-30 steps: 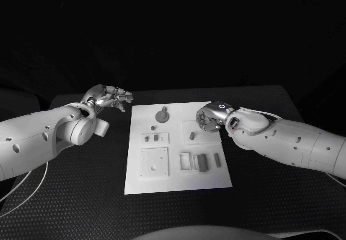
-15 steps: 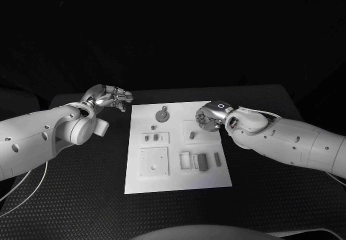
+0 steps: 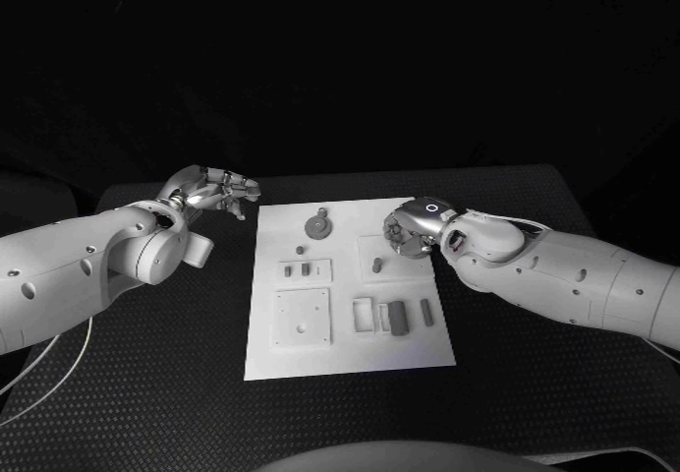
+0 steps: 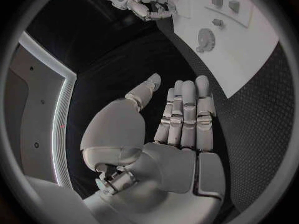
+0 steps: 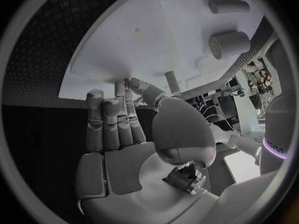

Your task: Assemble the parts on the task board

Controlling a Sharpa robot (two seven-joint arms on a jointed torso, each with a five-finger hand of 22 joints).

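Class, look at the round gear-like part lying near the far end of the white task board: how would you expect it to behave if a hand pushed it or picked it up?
The gear lies flat on the task board, so a push would probably slide it rather than roll it. It looks thin and low, likely awkward to pinch from above. Stood on edge, its round outline suggests it could roll.
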